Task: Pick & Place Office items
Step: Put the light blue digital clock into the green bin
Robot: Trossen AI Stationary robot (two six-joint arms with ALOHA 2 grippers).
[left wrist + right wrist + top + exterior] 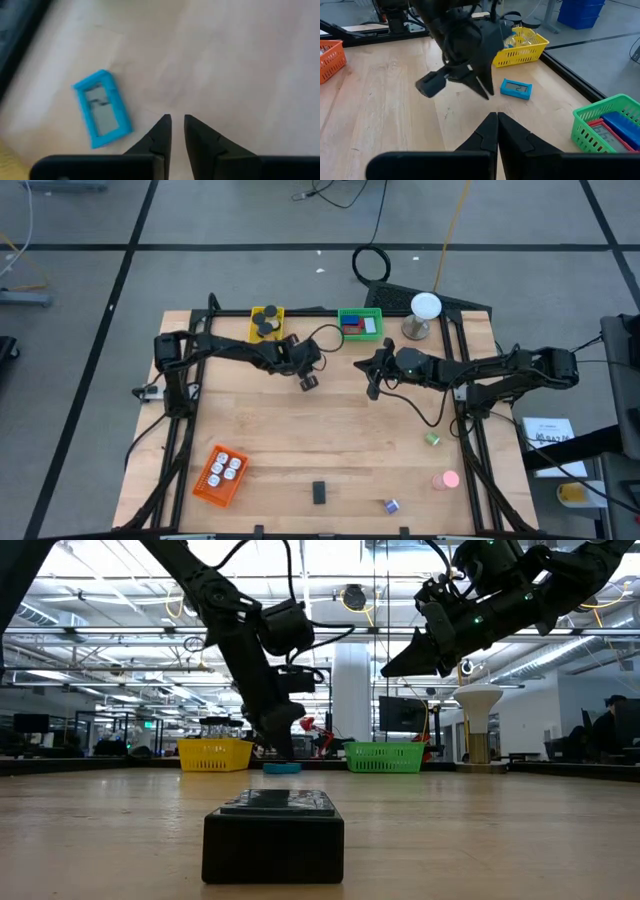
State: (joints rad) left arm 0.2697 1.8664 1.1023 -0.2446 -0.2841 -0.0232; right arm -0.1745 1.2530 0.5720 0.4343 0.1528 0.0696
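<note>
A cyan-framed piece with a grey window [102, 107] lies flat on the wood, also seen in the right wrist view [516, 88] and the low view [282, 768]. My left gripper [177, 125] hovers just beside it over the table's far middle [300, 372]. Its fingers stand almost together with only a narrow slit between them, and they hold nothing. My right gripper [497, 120] is shut and empty, raised above the table right of the left one [372, 385]. A black block [319, 492], a green clip [432, 438], a pink round piece [445, 479] and a purple clip [391, 506] rest on the near half.
On the far edge stand the yellow basket [267, 322] holding black discs and the green basket [360, 323] holding blue and red blocks. A white ball on a stand [426, 315] is right of them. The orange basket [220, 475] with white bits sits near left. Bare wood lies between.
</note>
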